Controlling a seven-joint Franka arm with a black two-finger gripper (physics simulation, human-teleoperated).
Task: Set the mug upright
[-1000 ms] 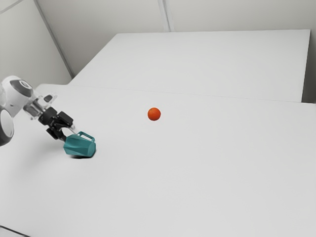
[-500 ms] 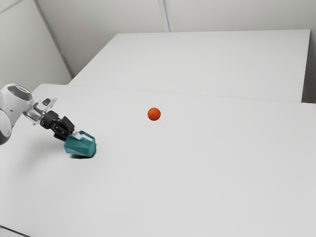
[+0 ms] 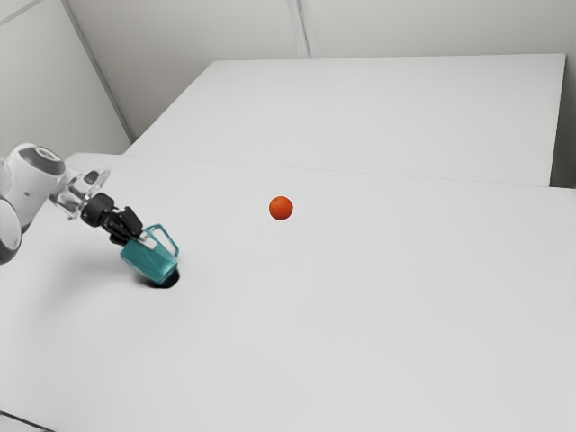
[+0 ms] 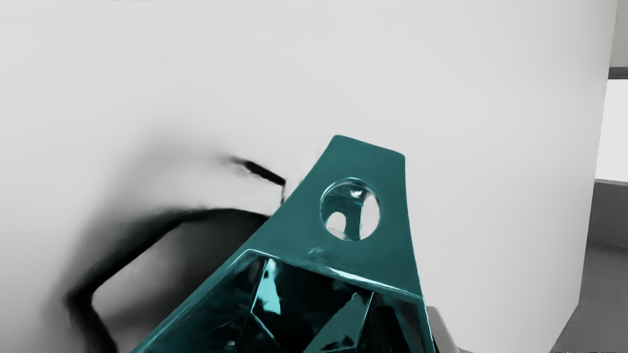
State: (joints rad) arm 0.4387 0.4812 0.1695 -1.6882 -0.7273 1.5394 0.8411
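A: Where are we finding the mug (image 3: 149, 262)?

B: At the exterior view's left, at the end of our arm (image 3: 34, 175). It is leaning, neither upright nor flat, its mouth tipping up toward us and its base pointing down and away, toward the exterior view's right.

A: And our pincer (image 3: 144, 239)?

B: We are clamping it on the mug's wall, at the rim. In the wrist view one dark finger (image 4: 388, 328) is reaching inside the mouth, while a grey one (image 4: 441, 326) is pressing from outside.

A: Handle (image 4: 294, 223)?

B: Jutting from the rim, a round hole showing through it. In the exterior view it is facing up and toward that view's right.

A: Is the base touching the counter (image 3: 360, 315)?

B: We are not managing to tell. A dark shadow (image 3: 166, 281) is lying just under the base.

A: Anything else we are noting?

B: An orange ball (image 3: 281, 208), showing well apart from the mug, toward the exterior view's right.
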